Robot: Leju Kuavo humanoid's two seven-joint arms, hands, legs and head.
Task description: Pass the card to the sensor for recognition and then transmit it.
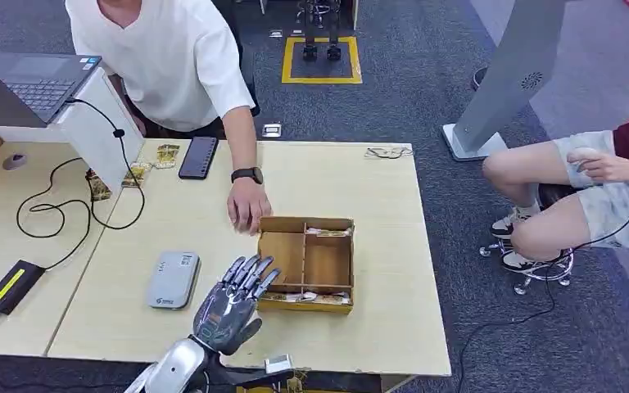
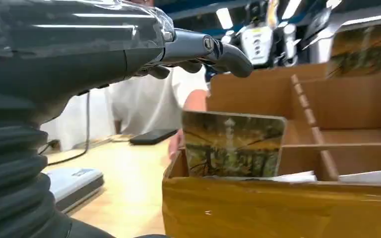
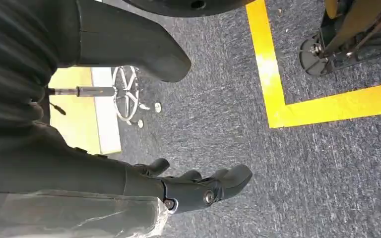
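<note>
The left hand (image 1: pixel 233 304) is seen low in the centre of the head view, fingers spread and extended toward the near left corner of the cardboard box (image 1: pixel 307 264); nothing is held in it. It is judged to be poised there for reaching into the box. In the left wrist view a card (image 2: pixel 232 144) with a yellow-green picture is stood on edge in the near compartment, leaning against the wall, which leaves its upper edge free for pinching. The grey sensor (image 1: pixel 173 280) is laid flat just left of the hand, near enough for a short pass. A small label is visible on it, but no writing can be read. A person's hand (image 1: pixel 247 205) rests beside the box's far corner. The right hand (image 3: pixel 188 188) hangs above the carpet, fingers extended and open, holding nothing.
</note>
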